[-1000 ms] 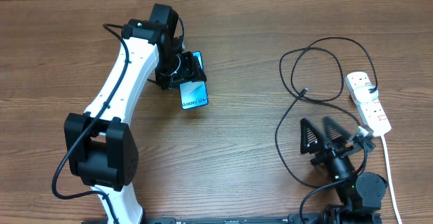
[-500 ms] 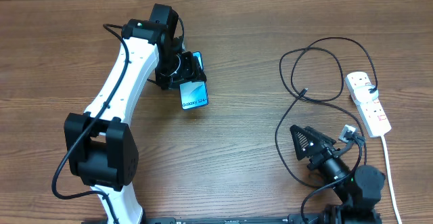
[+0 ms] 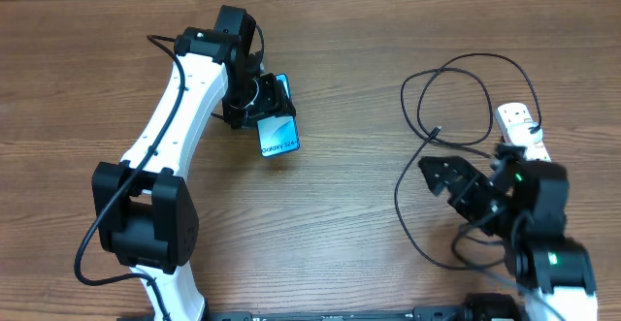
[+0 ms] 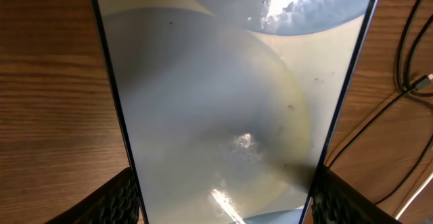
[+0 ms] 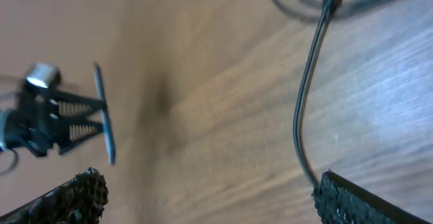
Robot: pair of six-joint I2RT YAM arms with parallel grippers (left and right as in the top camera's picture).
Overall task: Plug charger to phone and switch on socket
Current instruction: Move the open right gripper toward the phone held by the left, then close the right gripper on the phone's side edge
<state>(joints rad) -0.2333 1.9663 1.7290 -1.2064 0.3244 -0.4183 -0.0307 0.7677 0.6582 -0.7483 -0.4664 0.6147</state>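
Right claw (image 3: 441, 173) swung up toward charger (image 3: 436, 131) (plug just beyond), jaws spread, empty; left claw (image 3: 262, 106) clamping phone (image 3: 277, 133).

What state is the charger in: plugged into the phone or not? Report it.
Not plugged in. The charger plug lies loose on the table, well apart from the phone.

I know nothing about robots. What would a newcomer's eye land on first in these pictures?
The bright blue-teal phone stands out first, clamped in the left hand at the upper left of the wooden table. On the right, a black charger cable sprawls in loose loops beside a white power strip, with the open right hand poised close to it.
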